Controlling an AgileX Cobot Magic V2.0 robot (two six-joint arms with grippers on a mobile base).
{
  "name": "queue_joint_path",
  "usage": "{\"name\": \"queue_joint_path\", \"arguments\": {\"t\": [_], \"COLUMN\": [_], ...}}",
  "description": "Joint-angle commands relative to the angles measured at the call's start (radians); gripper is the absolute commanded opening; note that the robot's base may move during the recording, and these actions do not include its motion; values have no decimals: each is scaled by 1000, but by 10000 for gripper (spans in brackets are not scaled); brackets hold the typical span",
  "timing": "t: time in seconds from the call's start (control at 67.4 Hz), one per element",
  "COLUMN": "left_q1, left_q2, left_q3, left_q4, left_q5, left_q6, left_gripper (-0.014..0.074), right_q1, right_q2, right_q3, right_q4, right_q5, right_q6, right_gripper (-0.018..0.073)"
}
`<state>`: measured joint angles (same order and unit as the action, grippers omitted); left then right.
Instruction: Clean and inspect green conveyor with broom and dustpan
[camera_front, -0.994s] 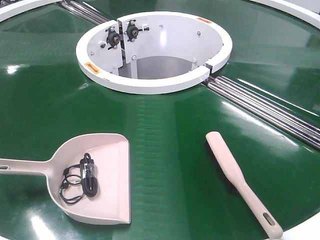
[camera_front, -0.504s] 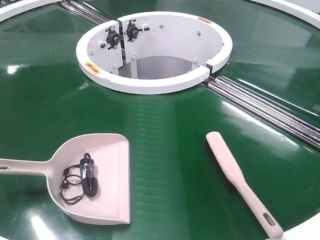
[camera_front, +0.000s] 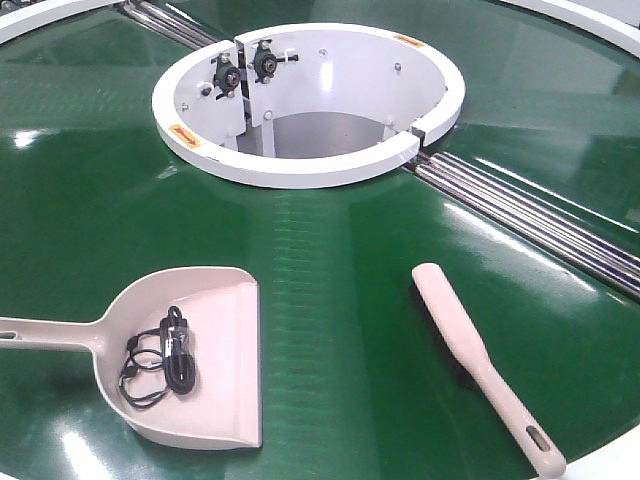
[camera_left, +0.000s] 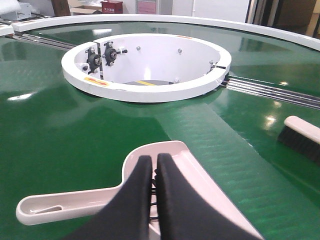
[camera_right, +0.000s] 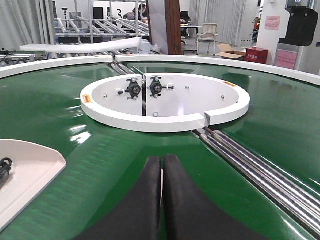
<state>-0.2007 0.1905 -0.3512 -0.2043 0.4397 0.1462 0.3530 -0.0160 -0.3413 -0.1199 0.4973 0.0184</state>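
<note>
The green conveyor (camera_front: 330, 260) fills the view. The beige dustpan (camera_front: 225, 340) lies at the front left with its handle pointing left and a coiled black cable (camera_front: 165, 360) inside it. The beige broom (camera_front: 470, 350) lies at the front right, with its slotted handle end toward the near edge. Neither gripper shows in the front view. My left gripper (camera_left: 154, 159) is shut and empty, held short of the dustpan (camera_left: 200, 180). My right gripper (camera_right: 162, 159) is shut over the belt. A pale sliver shows through the slit between its fingers.
The white ring hub (camera_front: 300, 170) stands at the middle back with an open well inside. Steel rollers (camera_front: 530, 215) run from the hub to the right. The broom's head (camera_left: 302, 130) shows right of my left gripper. A dustpan corner (camera_right: 25, 170) shows left of my right gripper.
</note>
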Motion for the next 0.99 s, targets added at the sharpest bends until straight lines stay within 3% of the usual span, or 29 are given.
{"name": "queue_joint_path", "arguments": {"t": [0.0, 0.371, 0.534, 0.623, 0.786, 0.845, 0.979], "left_q1": [-6, -6, 53, 87, 96, 95, 94], "left_q2": [14, 14, -28, -87, -206, -220, -218], "left_q3": [-24, -21, 85, 190, 413, 406, 407], "left_q4": [-16, -16, 45, 77, 255, 284, 284], "left_q5": [-77, -77, -269, -348, -520, -440, -423], "left_q6": [-11, -11, -15, -81, -261, -283, -282], "left_gripper": [-7, -7, -7, -7, -7, -7, -7], "right_q1": [-2, -2, -2, -2, -2, -2, -2], "right_q2": [18, 18, 18, 18, 18, 18, 18], "right_q3": [-26, -26, -26, -26, -26, -26, -26], "right_q4": [-7, -7, -7, -7, -7, -7, -7], "right_q5": [-80, -83, -83, -83, -83, -83, -82], "right_q6": [-9, -9, -9, -9, -9, -9, -9], "right_gripper": [-10, -10, -10, -10, -10, -10, -10]}}
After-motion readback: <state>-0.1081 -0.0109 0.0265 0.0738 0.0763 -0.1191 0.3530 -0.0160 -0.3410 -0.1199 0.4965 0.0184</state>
